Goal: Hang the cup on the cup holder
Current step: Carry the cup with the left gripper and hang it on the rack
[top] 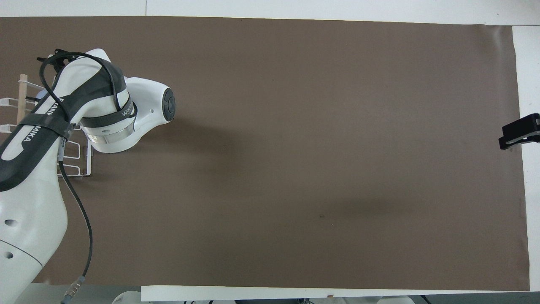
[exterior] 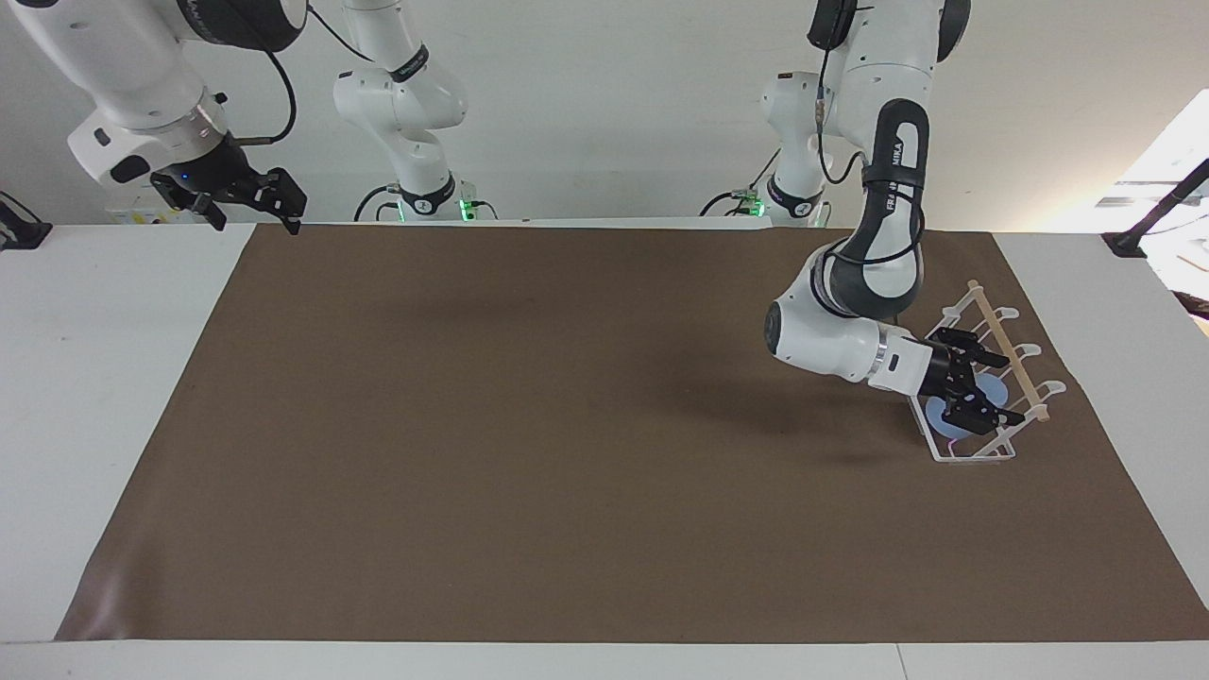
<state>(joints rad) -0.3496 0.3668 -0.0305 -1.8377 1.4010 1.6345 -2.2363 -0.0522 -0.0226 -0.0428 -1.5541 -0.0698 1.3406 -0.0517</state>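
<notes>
The light-blue cup sits low among the prongs of the white wire cup holder, under its wooden rod, at the left arm's end of the table. My left gripper is open and has let go of the cup, reaching in sideways over the rack's base. In the overhead view the left arm hides the cup and its gripper; only the rack's base and the rod show. My right gripper is open and empty, waiting in the air at the right arm's end of the table; it also shows in the overhead view.
A brown mat covers most of the white table. The rack stands near the mat's edge at the left arm's end. Nothing else lies on the mat.
</notes>
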